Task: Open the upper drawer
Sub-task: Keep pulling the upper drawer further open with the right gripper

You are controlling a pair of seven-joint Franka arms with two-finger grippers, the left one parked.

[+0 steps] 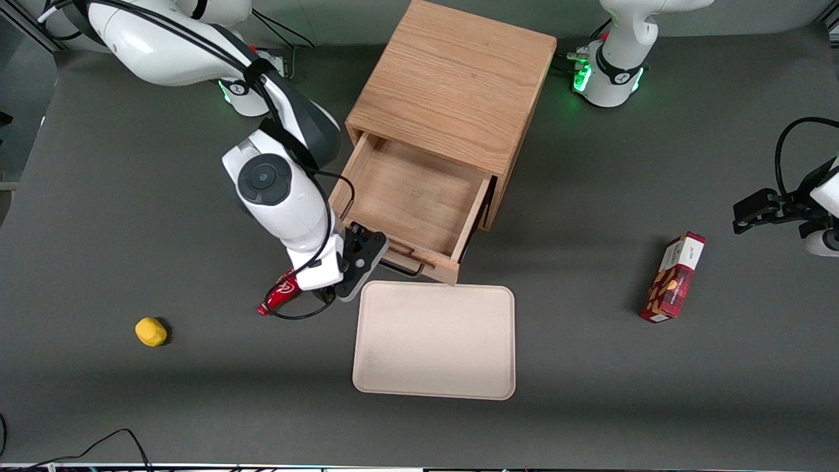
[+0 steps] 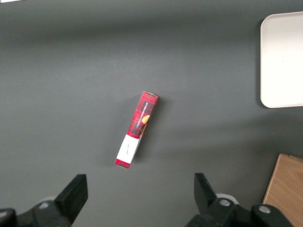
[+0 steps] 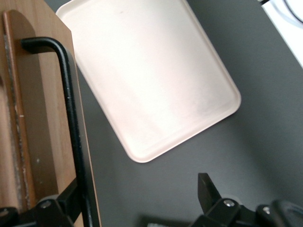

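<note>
Standing open: the upper drawer (image 1: pixel 419 203) of the light oak cube cabinet (image 1: pixel 452 85) is pulled well out toward the front camera, its shallow plain-wood inside bare.
Drawer front: faces the front camera and ends just short of the tray, a little apart from its rim.
Handle: black wire handle (image 3: pixel 71 118) runs along the drawer front; in the front view only a short part of it (image 1: pixel 403 267) shows below the front edge.
Gripper: black two-finger gripper (image 3: pixel 137 198) of the right arm sits at the end of the drawer front nearer the working arm, well above the table. Fingers are spread apart; one finger (image 3: pixel 71 196) is right beside the handle bar, the other (image 3: pixel 208 189) is over bare table, nothing clamped between them.
Gripper, front view: black body (image 1: pixel 359 262) beside the drawer's corner, under the white wrist.
Tray: pale beige rounded rectangular tray (image 1: pixel 434 341) lies flat, nearer the front camera than the drawer.
Red item: a small red object (image 1: pixel 278 296) lies under the wrist, partly hidden; cannot tell what it is.
Yellow item: small rounded yellow object (image 1: pixel 151 331) lies well out toward the working arm's end of the table.
Box: red patterned carton (image 1: pixel 673 277) lies toward the parked arm's end, well apart from the cabinet.
Table: dark grey mat (image 1: pixel 623 393) carries everything.
</note>
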